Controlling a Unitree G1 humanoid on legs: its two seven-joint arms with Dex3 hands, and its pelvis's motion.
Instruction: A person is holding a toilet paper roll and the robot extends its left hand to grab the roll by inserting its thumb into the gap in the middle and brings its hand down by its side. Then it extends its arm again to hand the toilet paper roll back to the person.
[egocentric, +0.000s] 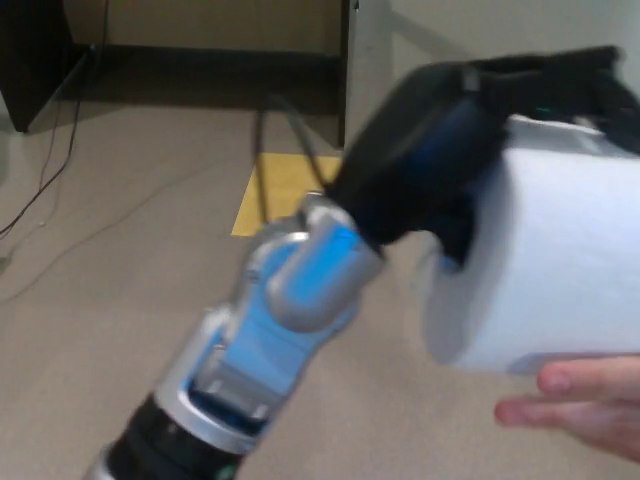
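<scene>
My left arm reaches up across the picture from the bottom left. At its end my black left hand (470, 130) is shut on a white toilet paper roll (550, 250) at the right edge, fingers over the top of the roll. How the thumb sits in the roll is hidden. A person's hand (575, 400) reaches in from the bottom right, its fingers just under the roll and touching or nearly touching it. My right hand does not show.
A yellow sheet (275, 190) lies on the grey carpet (120, 270), partly hidden by my forearm. Dark furniture (30, 60) and cables (55, 150) stand at the left, a panel edge (345, 70) at the top centre.
</scene>
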